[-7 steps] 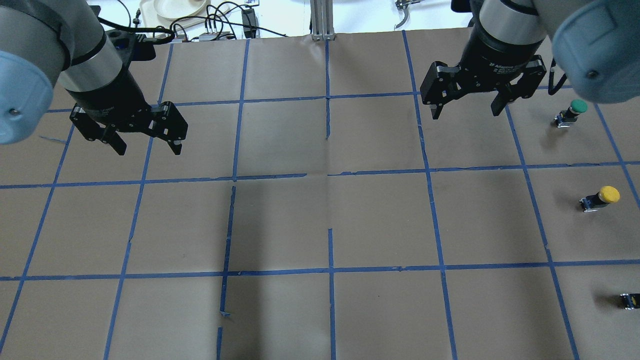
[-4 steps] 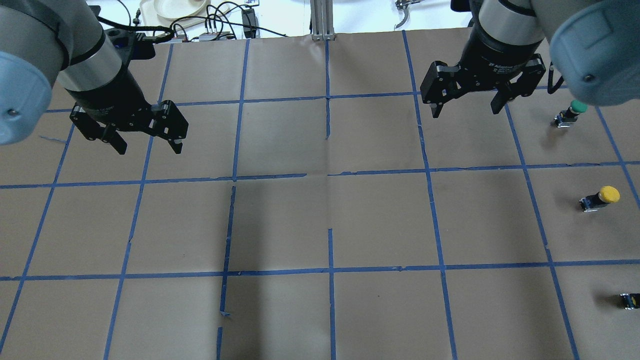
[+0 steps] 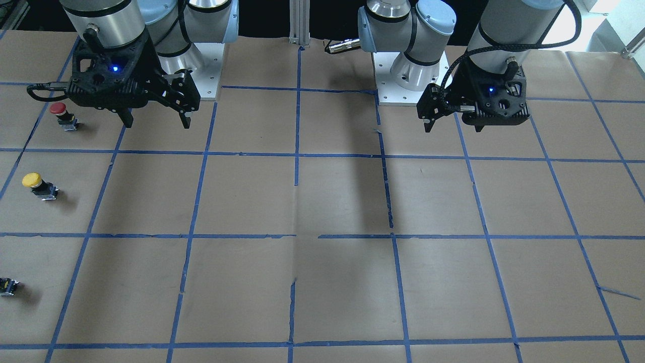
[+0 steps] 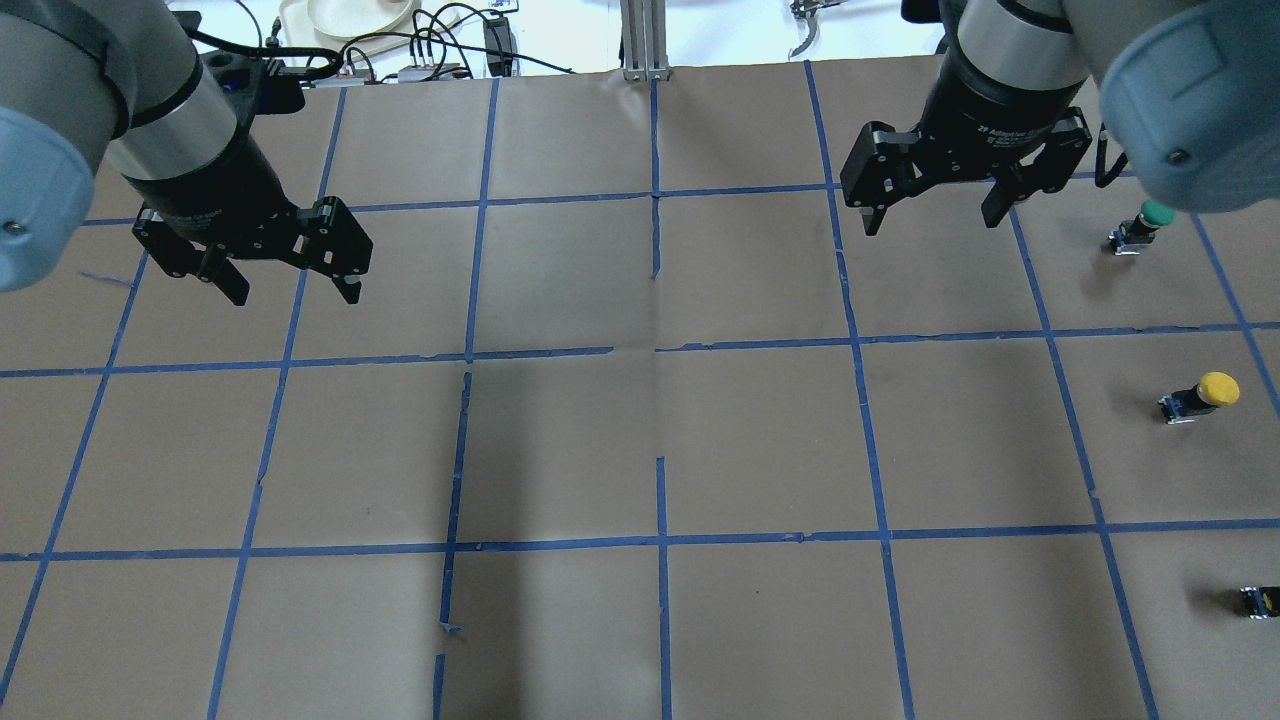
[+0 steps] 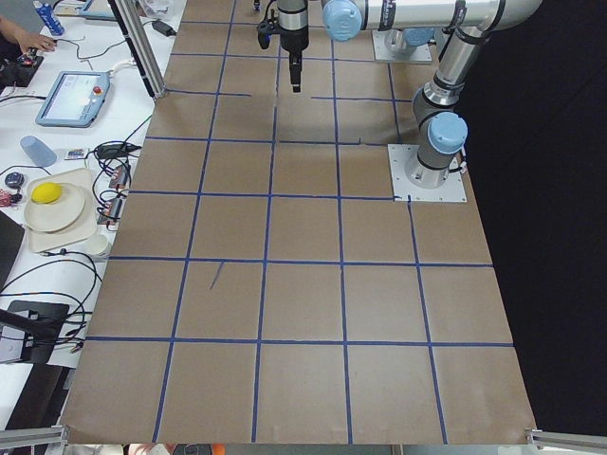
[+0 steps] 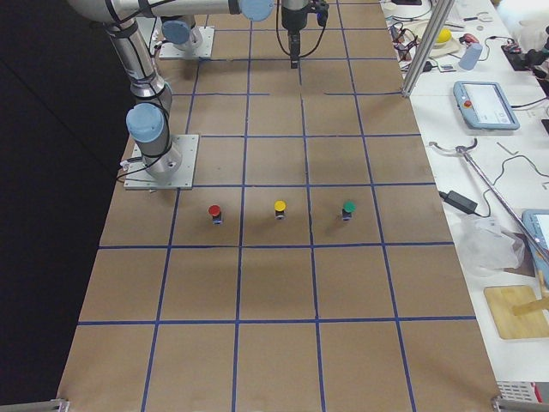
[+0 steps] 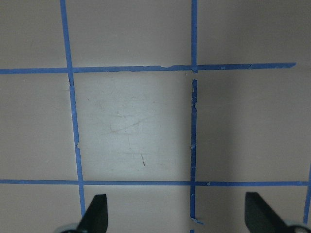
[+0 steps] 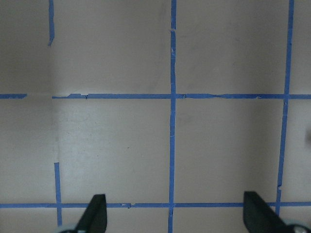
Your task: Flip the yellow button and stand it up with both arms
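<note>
The yellow button [image 4: 1205, 392] has a yellow cap on a black body. It seems to stand cap-up on the brown paper at the table's right side, and it also shows in the front view [image 3: 36, 184] and the right-side view [image 6: 280, 209]. My right gripper [image 4: 931, 225] is open and empty, and hovers well to the left of the button and farther out. It also shows in the front view [image 3: 157, 123]. My left gripper [image 4: 295, 295] is open and empty over the table's left part, far from the button. It also shows in the front view [image 3: 452, 128]. Both wrist views show only taped paper between open fingertips.
A green-capped button [image 4: 1146, 222] stands beyond the yellow one. A red-capped button [image 3: 61, 113] stands on its robot side. A small black block [image 4: 1260, 600] sits cut off at the overhead view's right edge. Blue tape marks a grid. Cables and a plate [image 4: 355, 14] lie past the far edge.
The left gripper has hardly moved, still open. The right arm has shifted very little. The buttons have not moved.
</note>
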